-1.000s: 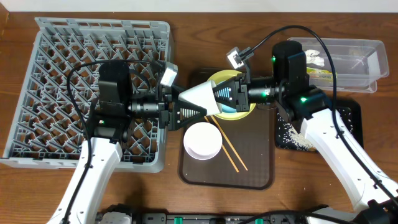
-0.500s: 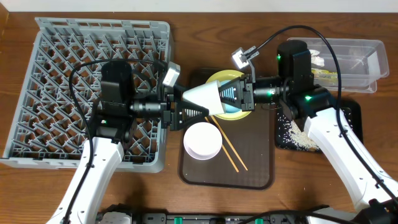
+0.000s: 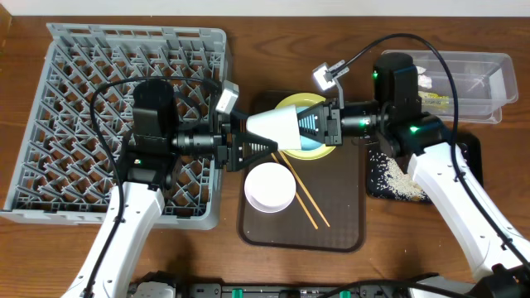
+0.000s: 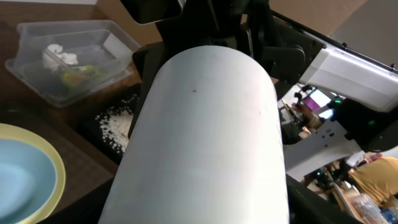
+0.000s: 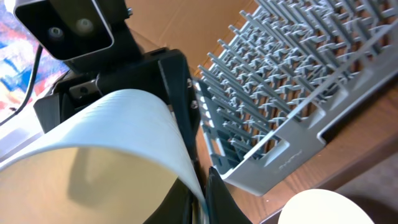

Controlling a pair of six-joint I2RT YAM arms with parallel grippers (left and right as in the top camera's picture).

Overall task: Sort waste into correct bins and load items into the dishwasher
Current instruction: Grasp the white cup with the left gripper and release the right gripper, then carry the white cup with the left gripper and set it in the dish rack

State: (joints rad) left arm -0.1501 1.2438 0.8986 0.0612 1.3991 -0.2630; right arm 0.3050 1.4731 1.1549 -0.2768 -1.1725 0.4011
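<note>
A small white cup (image 3: 273,126) hangs on its side between both grippers, above the yellow plate (image 3: 330,152). My right gripper (image 3: 308,124) pinches the cup's rim (image 5: 93,162) between its fingers (image 5: 202,186). My left gripper (image 3: 275,136) has its fingers spread around the cup's narrow end. The cup (image 4: 205,137) fills the left wrist view and hides those fingers. A light blue bowl (image 3: 310,147) sits on the plate. A pale bowl (image 3: 269,186) and chopsticks (image 3: 302,194) lie on the brown tray (image 3: 348,223). The grey dish rack (image 3: 99,83) stands at the left.
A clear tub (image 3: 472,66) at the back right holds a wrapper (image 3: 431,99) and a white tissue (image 3: 418,80). A black tray (image 3: 472,149) in front of it holds rice scraps (image 3: 389,174). Cables arc over both arms.
The right arm has drawn back a little to the right, and the cup shifted slightly right with it. The left gripper has barely moved.
</note>
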